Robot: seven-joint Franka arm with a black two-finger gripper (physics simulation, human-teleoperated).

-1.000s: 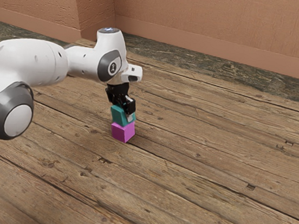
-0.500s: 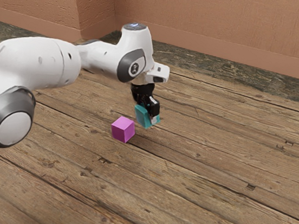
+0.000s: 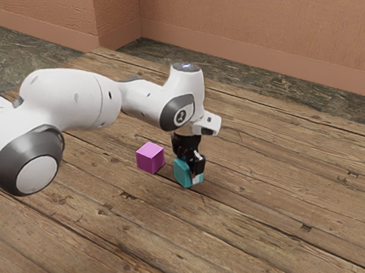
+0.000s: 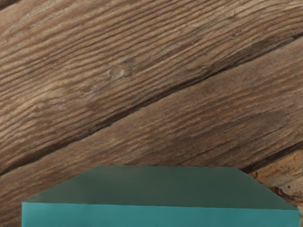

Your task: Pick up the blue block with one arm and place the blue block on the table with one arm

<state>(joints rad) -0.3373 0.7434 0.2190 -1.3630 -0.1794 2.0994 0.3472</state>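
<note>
On the white arm [image 3: 77, 97], a small dark-and-white emblem [image 3: 181, 116] sits on the grey joint cover near the hand, and a bluish mark [image 3: 186, 66] shows on the round cap above; both are too small to read.

The tool [image 3: 190, 169] is clamped on the blue block [image 3: 183, 173], a greenish blue one, with a finger pressed against either side. The block is low over the wooden table [image 3: 258, 226], at or very near its boards; I cannot tell whether its underside touches them. In the wrist view its dark, shaded face and a brighter teal face are close under the hand, with the wood grain and a dark seam between boards beyond.

The purple block [image 3: 148, 158] rests on the table just beside the blue one, toward the exterior view's left, with a narrow gap between them.

In the earliest picture the blue block was directly above the purple one; in the next it hung tilted, off to the exterior view's right. Now it is lower and a little farther that way, and looks more level. The purple block has stayed where it was.
</note>
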